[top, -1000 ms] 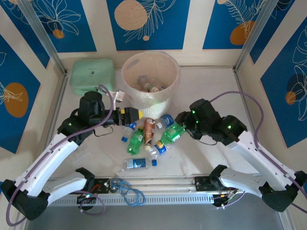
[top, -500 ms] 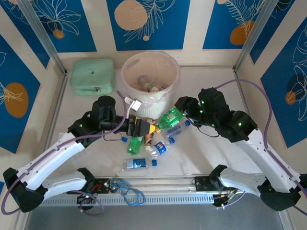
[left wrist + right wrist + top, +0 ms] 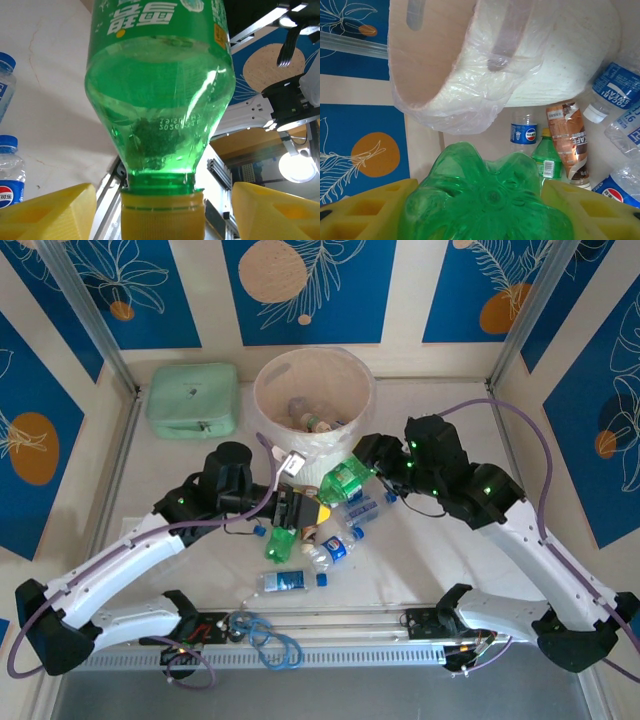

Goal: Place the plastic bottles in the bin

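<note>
the left arm reaches from its base toward the middle of the counter (image 3: 440, 560), elbow out to the left, wrist dipped low. the left pincer (image 3: 303, 512) is spread, its yellow fingers (image 3: 50, 212) on either side of the yellow cap (image 3: 162, 217) of the green bottle (image 3: 282, 543) held by the right pincer, with a gap showing on each side of the cap.

the right arm bends up and inward, its wrist turned toward the bin (image 3: 335, 445). the right pincer (image 3: 362, 472) pinches the base of the held green bottle (image 3: 343, 483), with both yellow fingers (image 3: 365, 212) pressed against the plastic. this bottle hangs tilted above the counter, just in front of the bin's near wall and not over its mouth.

counted: two green bottles, one held and one lying. one brown-labelled bottle (image 3: 567, 142) lies beside the lying green one. four clear blue-labelled bottles (image 3: 615, 90) can be counted in the right wrist view, clustered near the bin's foot; another clear bottle (image 3: 290, 580) lies alone nearer the arm bases. inside the bin, at least two bottles (image 3: 305, 418) rest at the bottom, but the exact number cannot be told. there is one bin and one mint-green case (image 3: 193, 398), to the bin's left at the far side of the counter.
</note>
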You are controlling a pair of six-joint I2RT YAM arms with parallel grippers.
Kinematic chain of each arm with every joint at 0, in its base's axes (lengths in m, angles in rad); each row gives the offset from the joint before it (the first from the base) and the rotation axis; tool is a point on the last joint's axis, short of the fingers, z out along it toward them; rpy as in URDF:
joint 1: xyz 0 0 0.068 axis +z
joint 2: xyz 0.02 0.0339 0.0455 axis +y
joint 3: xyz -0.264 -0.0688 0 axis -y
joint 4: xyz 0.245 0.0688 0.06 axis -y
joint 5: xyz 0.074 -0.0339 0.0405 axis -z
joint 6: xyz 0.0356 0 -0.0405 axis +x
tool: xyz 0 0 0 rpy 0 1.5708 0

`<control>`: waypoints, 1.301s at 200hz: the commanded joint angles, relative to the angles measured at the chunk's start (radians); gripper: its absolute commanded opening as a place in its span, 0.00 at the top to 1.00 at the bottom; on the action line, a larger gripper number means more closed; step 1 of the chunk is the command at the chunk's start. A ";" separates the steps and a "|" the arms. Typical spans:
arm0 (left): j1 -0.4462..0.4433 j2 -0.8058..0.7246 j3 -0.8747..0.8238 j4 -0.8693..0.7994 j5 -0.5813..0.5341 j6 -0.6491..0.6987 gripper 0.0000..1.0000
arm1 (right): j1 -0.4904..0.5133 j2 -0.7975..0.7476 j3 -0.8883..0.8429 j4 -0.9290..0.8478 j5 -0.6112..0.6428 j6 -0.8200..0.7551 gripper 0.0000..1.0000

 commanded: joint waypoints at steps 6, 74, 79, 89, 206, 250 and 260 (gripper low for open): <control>-0.011 0.002 0.001 0.054 0.032 0.009 0.38 | 0.000 -0.002 0.015 0.033 -0.030 0.008 0.50; -0.010 -0.001 0.013 0.041 0.021 0.025 0.72 | -0.001 -0.002 0.015 0.031 -0.022 0.009 0.49; -0.011 -0.002 0.013 0.041 0.017 0.025 0.73 | -0.001 -0.002 0.015 0.030 -0.023 0.009 0.49; -0.011 -0.004 0.017 0.040 0.008 0.028 0.76 | -0.001 -0.002 0.014 0.029 -0.024 0.009 0.49; -0.004 0.000 0.219 -0.158 -0.210 0.205 0.89 | -0.125 -0.088 0.029 -0.148 0.004 -0.027 0.28; 0.039 0.092 0.396 -0.257 -0.263 0.297 0.91 | -0.207 -0.143 -0.011 -0.222 -0.018 -0.050 0.27; 0.050 0.122 0.439 -0.268 -0.264 0.307 0.93 | -0.216 -0.150 -0.020 -0.230 -0.027 -0.055 0.26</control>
